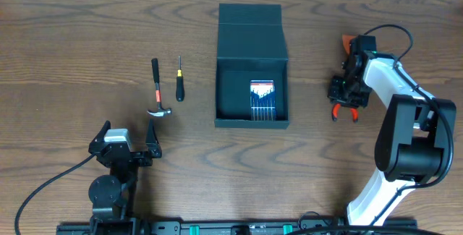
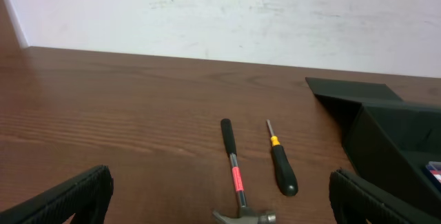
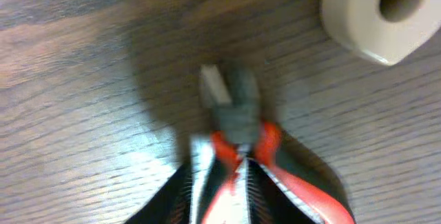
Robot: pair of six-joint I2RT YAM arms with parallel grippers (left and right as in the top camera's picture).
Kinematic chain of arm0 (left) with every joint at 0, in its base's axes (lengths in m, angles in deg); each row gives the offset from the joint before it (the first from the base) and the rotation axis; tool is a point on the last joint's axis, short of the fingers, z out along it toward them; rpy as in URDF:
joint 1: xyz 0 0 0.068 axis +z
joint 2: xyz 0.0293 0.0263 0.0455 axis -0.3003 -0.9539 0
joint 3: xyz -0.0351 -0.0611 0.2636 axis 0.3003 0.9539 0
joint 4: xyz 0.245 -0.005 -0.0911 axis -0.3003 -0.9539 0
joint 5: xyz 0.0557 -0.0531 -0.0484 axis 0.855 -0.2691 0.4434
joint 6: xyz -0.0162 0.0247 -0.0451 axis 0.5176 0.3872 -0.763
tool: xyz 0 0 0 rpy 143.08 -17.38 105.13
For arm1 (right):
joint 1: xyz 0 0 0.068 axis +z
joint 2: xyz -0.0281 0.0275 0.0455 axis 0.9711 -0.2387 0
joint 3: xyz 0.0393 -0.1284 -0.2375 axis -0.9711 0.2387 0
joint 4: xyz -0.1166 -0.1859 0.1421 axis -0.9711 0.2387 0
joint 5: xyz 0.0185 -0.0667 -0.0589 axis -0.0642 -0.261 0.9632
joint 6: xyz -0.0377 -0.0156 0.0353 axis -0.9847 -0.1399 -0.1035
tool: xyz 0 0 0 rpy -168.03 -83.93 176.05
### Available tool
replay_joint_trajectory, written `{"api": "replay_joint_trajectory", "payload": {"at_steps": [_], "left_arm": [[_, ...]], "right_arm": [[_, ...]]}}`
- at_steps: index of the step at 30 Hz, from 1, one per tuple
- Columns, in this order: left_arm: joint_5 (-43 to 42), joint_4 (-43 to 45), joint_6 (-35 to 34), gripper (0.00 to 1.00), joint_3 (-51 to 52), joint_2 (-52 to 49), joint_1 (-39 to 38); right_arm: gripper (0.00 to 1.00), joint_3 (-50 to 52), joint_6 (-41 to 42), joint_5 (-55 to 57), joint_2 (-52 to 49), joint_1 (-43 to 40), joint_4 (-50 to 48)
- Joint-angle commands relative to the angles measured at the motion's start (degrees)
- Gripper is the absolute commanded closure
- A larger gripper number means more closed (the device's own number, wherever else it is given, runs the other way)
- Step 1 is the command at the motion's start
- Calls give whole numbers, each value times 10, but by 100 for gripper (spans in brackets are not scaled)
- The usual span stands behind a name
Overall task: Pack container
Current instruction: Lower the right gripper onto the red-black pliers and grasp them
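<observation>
The container (image 1: 252,32) is set open at the middle of the counter (image 1: 72,32) for filling. Beside it, pliers (image 3: 238,107) seem clenched in the right gripper (image 3: 231,182), though blurred, for carrying over; the left gripper (image 1: 126,139) is held spread wide.

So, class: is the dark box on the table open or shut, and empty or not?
The box is open: its lid lies folded back. Not empty: a striped pack lies inside.

Left gripper (image 1: 127,142) spread wide; right gripper (image 3: 231,182) clamping pliers (image 3: 238,110).

Hammer (image 1: 157,89), screwdriver (image 1: 179,84), red-handled pliers (image 3: 238,114)
</observation>
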Motion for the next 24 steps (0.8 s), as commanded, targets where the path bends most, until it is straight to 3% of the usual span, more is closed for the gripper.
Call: {"api": "replay_joint_trajectory", "payload": {"at_steps": [1,7,18,24], "left_arm": [[-5,-2,3,1,8,4,-3],[-5,-2,3,1,8,4,-3],[-5,-2,3,1,8,4,-3],[-5,-2,3,1,8,4,-3]], "right_arm": [[78,45,-9,-8,-75,20,1],[99,45,-9,-9,-75,32,1],[99,43,-10,-13,-70,57,2],[99,31,-10,-17,-16,64,6]]}}
